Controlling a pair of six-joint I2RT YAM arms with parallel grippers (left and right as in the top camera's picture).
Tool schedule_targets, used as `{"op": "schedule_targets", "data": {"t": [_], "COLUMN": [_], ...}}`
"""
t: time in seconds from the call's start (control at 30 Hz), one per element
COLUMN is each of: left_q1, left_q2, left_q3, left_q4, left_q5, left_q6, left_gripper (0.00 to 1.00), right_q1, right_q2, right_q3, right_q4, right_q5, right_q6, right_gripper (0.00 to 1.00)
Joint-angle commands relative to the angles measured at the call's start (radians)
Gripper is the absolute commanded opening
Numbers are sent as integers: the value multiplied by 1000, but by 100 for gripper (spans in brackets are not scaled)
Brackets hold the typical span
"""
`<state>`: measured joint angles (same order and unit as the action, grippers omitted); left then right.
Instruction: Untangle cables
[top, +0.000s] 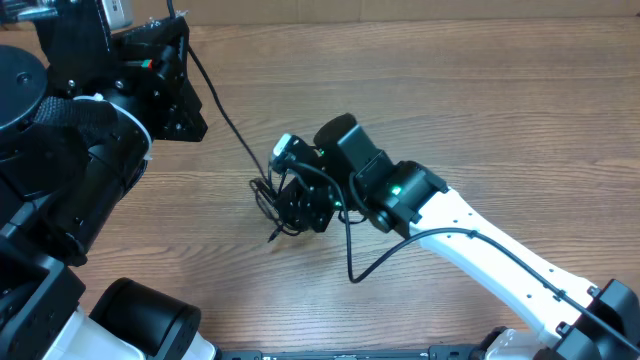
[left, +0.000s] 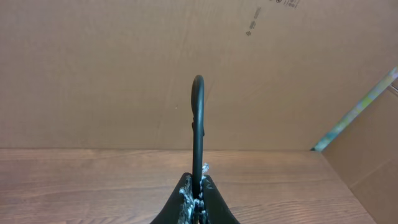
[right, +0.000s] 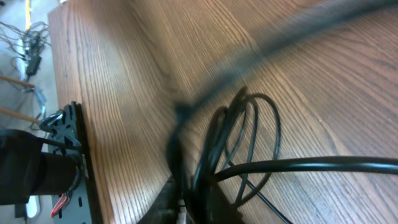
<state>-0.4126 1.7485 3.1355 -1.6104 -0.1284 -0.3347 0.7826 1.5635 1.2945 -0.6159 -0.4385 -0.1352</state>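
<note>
The left end effector (left: 198, 186) sits at the far left of the counter (top: 450, 90), raised above the wood. Its jaws are pressed together on a single cable strand (left: 197, 124), which rises from between the fingers in a narrow upright loop in front of a cardboard wall (left: 93, 74). From overhead, this strand runs taut and diagonal from the left end effector down to the right, into the cable bundle (top: 264, 195).

The cable bundle hangs above the counter near the middle, a small knot of thin black loops. The right end effector (top: 300, 205) is raised above the counter on the right side of the bundle, at the end of the white arm (top: 480, 235) that reaches in from the near right. Its jaws are together. In the blurred right wrist view several loops fan out from between the fingers, so it appears to be pinching part of the bundle, though which strands I cannot tell.
</note>
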Motion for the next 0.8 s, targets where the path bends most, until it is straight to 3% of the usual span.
{"op": "schedule_targets", "data": {"t": [0.0,0.2,0.43,0.6,0.77], "left_q1": [0,0,0,26,79], "left_q2": [-4,-4,-7,-67,-131], "left_q3": [6,6,6,6,6], "left_q4": [0,-21,-79,-79,-79], "left_q5": [-17,-60,-328,-486,-489], "left_q6": [-10,-10,-22,-118,-114], "left_gripper": [4,4,4,4,4], "right_q1": [24,30,-75,-306,-614], "right_q2": [13,-8,-170,-303,-366], "right_q3": [32,43,213,267,267], "right_q4": [-2,-10,-231,-286,-300], "right_q5": [39,37,143,172,19], "right_q6": [-31,-26,-26,-3,0], "right_gripper": [4,4,4,4,4]}}
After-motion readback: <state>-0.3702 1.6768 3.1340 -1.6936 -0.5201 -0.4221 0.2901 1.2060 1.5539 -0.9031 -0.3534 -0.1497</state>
